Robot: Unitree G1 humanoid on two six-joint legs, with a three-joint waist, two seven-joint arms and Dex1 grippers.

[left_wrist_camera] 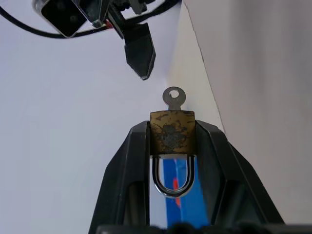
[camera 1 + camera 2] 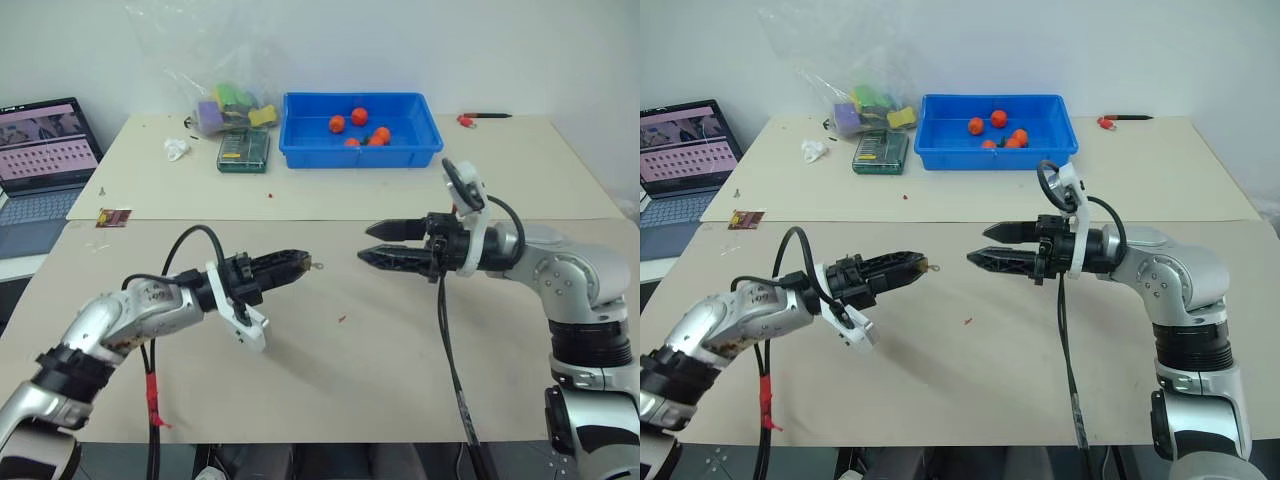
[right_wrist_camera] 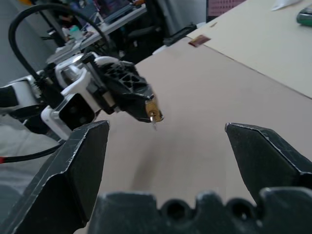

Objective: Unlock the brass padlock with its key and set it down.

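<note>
Above the near half of the worktop (image 2: 400, 340), well clear of its surface, the two grippers face each other tip to tip. The left gripper (image 2: 296, 264) is clenched on the brass padlock (image 1: 171, 132), gripping the body between its fingers (image 1: 129, 161) with the shackle (image 1: 173, 178) turned back toward the wrist. The key (image 1: 174, 99) already sits in the keyhole, its round bow projecting past the fingertips toward the right gripper (image 2: 382, 243). That gripper is released, its jaws spread wide and empty, level with the key and near it but not touching. The shackle appears seated in the body, so the lock is judged still locked. Done: padlock lifted and presented, key inserted. Left: the right gripper must close on the bow, turn it, free the shackle, and the padlock must be set down on the worktop.
</note>
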